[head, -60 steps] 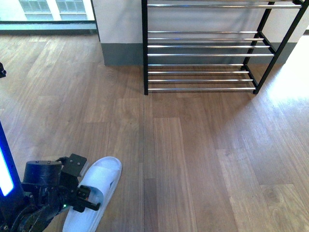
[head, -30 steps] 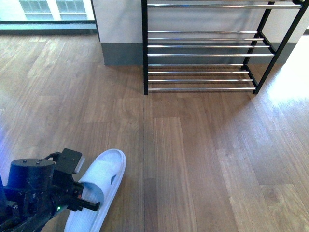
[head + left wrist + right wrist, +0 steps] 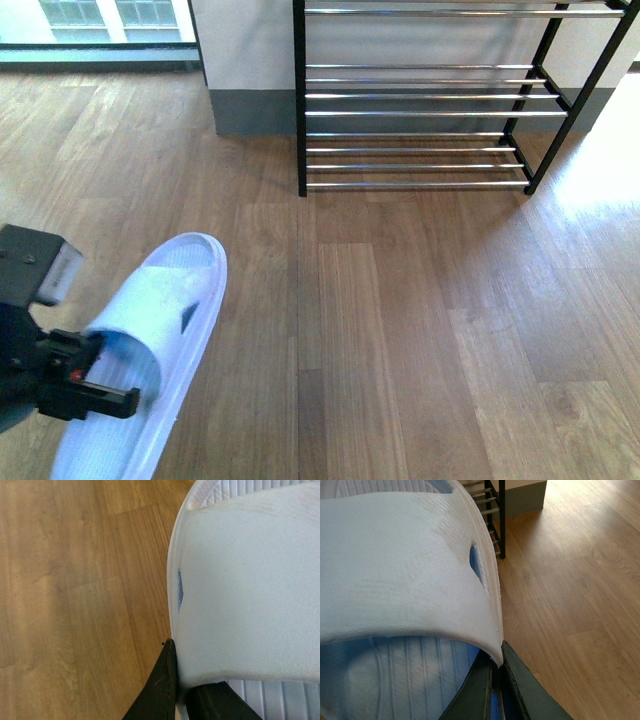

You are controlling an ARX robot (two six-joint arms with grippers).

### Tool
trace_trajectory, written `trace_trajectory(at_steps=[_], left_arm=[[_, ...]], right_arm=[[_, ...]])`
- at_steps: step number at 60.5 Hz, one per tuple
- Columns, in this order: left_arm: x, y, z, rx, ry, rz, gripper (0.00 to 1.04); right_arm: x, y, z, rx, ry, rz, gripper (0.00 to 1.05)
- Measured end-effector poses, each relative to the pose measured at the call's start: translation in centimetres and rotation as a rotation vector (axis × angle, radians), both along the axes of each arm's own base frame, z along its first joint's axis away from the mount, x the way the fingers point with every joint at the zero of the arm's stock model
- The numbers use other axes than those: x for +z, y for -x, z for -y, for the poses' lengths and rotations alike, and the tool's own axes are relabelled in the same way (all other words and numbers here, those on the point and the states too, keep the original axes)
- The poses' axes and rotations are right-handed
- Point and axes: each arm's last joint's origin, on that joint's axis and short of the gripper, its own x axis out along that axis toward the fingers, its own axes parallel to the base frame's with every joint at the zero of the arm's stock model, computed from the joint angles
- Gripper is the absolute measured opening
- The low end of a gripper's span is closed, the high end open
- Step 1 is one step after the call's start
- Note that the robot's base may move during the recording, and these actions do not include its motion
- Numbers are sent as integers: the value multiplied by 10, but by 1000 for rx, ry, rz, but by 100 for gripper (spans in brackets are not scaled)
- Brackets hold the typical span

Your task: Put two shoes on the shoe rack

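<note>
The left arm comes in low at the near left, its left pincer (image 3: 105, 400) clamped shut on the strap of a white slipper (image 3: 165, 300). The slipper appears raised off the wood floor (image 3: 400, 330), well apart from the shoe rack (image 3: 420, 97) by the wall. The right arm is outside the front view, its right pincer (image 3: 497, 675) pinched tight on the strap edge of a second white slipper (image 3: 395, 565).
</note>
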Motion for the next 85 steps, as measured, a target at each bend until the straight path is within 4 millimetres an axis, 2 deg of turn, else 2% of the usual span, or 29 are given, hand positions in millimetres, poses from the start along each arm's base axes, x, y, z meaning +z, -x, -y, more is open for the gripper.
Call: trace_trajectory(at_steps=[5,12,14,23,30,48,57,85], left_arm=[[28,11,-5,25,-13,7,2],[89,24,-36,181,-66,54,2],[100,28,-43,206,-76,71,2],[136,53,-67,294,-72,136,2],[155,77,-75,334,-90,177,2],[187,114,-73,352,-142,277,2],[194,117,-71,349,-147,315,2],[194,118,-71,347,-149,313,2]], right_arm=[[0,0,0,0,0,0,2],[0,0,0,0,0,0,2],[0,0,0,0,0,0,2],[0,0,0,0,0,0,2],[0,0,0,0,0,0,2],[0,0,0,0,0,0,2],[0,0,0,0,0,0,2],[0,0,0,0,0,0,2]])
